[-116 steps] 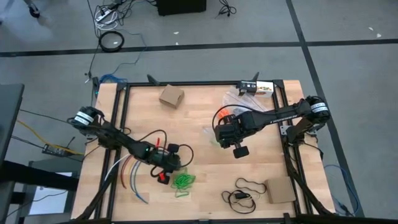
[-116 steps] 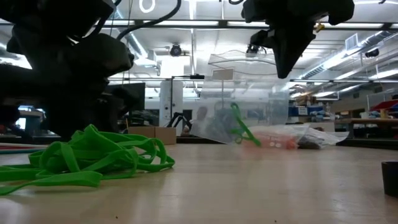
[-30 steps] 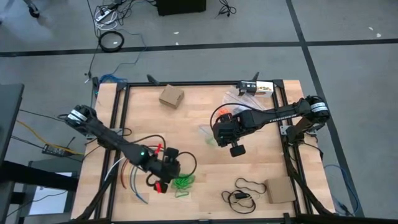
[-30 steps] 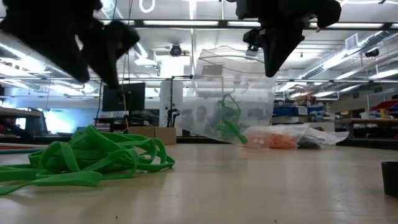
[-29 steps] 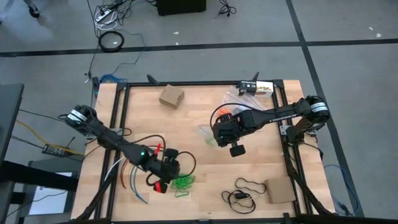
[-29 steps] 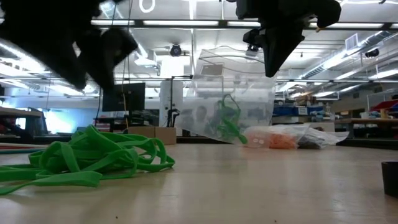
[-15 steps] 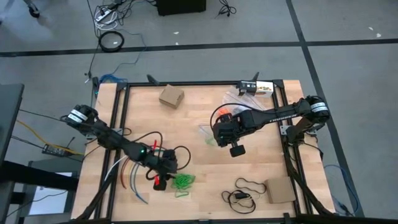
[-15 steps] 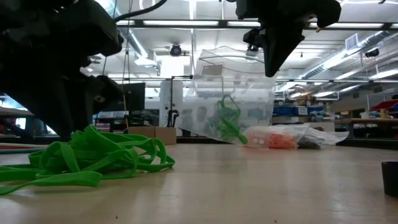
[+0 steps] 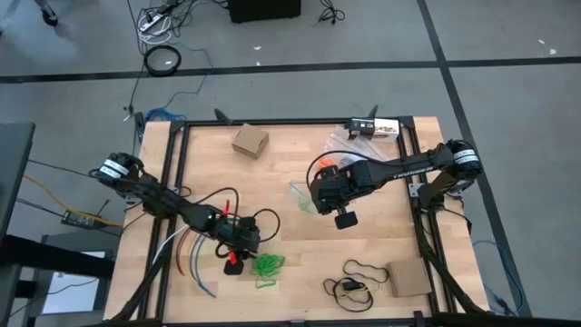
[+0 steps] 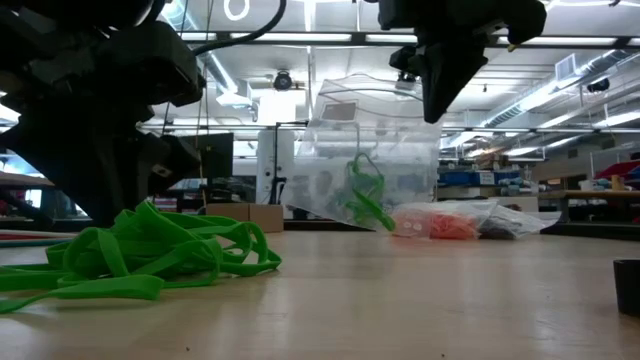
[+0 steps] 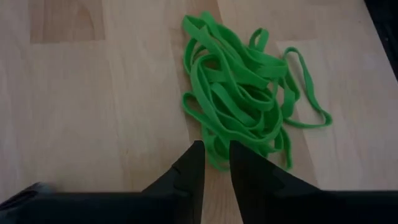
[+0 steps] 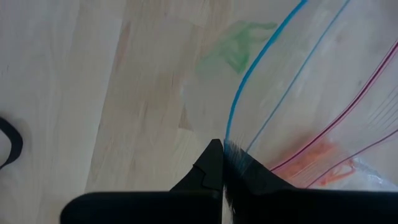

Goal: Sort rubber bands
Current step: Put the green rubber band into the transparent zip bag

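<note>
A heap of bright green rubber bands (image 11: 242, 106) lies on the wooden table near its front, also in the high view (image 9: 267, 264) and the low view (image 10: 150, 250). My left gripper (image 11: 216, 163) is down at the heap's left edge, its fingers almost together on a green strand. My right gripper (image 12: 221, 157) is above the table's middle, shut on a clear zip bag (image 10: 370, 140). A few green rubber bands (image 10: 365, 200) lie in the bag's bottom. No loose orange or dark rubber bands show on the table. My left gripper is closing on a green strand at the heap's edge (image 11: 216, 152) between its two fingertips. It slants down from the table's left. The heap lies on the table. My right gripper pinches the bag's top edge by the blue zip line (image 12: 231, 140), from above. The bag hangs below it, upright.
More bags, one with orange contents (image 10: 440, 222), lie at the far right. A cardboard box (image 9: 250, 141) stands at the back, another (image 9: 408, 279) at the front right by a black cord loop (image 9: 363, 270). Coloured cables (image 9: 186, 254) curve at the left.
My left gripper has risen a little at the left edge of the green heap, rolling a little as it rose. The heap has not moved. My right gripper and the hanging bag have shifted a little to the left.
</note>
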### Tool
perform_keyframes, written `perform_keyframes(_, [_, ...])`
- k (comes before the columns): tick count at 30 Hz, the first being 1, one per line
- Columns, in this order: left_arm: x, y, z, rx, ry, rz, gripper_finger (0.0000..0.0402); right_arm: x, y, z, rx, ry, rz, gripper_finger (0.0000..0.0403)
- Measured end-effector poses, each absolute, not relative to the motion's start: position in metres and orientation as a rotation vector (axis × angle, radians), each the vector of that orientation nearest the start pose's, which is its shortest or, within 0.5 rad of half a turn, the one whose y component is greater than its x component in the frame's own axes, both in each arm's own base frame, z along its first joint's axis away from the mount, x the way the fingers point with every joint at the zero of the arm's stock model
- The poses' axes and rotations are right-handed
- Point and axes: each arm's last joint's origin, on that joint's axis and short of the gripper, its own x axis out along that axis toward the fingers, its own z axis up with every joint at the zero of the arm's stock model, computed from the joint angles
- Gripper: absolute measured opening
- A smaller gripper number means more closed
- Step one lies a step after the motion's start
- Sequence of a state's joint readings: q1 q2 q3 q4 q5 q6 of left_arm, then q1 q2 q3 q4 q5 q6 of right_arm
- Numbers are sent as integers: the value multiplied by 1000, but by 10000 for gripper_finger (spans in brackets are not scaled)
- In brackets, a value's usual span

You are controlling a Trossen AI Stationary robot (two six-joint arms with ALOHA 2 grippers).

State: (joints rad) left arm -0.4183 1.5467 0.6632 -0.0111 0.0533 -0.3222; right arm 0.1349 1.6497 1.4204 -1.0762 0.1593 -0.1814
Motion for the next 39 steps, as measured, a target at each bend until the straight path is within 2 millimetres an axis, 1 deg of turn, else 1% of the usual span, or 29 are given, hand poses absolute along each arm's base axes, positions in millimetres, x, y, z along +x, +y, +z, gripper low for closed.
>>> perform_keyframes(3, [252,-114,139,-133,951,-294,75,316,38,277,-347,1291,97,0])
perform_keyframes(10, [257,-118,126,-150,969,-335,63,316,38,277,-347,1291,97,0])
perform_keyframes(13, [260,-117,127,-137,940,-340,48,316,38,277,-347,1291,97,0])
perform_keyframes(17, [262,-112,129,-111,943,-336,10,316,38,277,-348,1291,99,0])
perform_keyframes(20, [264,-110,137,-53,988,-343,6,316,38,277,-349,1292,99,0])
perform_keyframes(24, [269,-106,160,88,1053,-303,3,316,38,277,-348,1292,99,0])
perform_keyframes(26, [272,-104,177,176,1063,-267,2,316,38,276,-347,1293,101,0])
perform_keyframes(29, [278,-100,209,285,1052,-223,2,316,38,276,-346,1295,102,0])
perform_keyframes(32, [286,-98,241,396,995,-169,1,316,38,276,-346,1296,102,0])
perform_keyframes(35, [295,-91,272,527,907,-59,1,316,38,276,-346,1296,102,0])
perform_keyframes(37, [302,-82,290,597,850,27,1,316,37,276,-346,1296,102,0])
perform_keyframes(39, [311,-71,307,628,784,83,1,316,37,276,-345,1296,101,0])
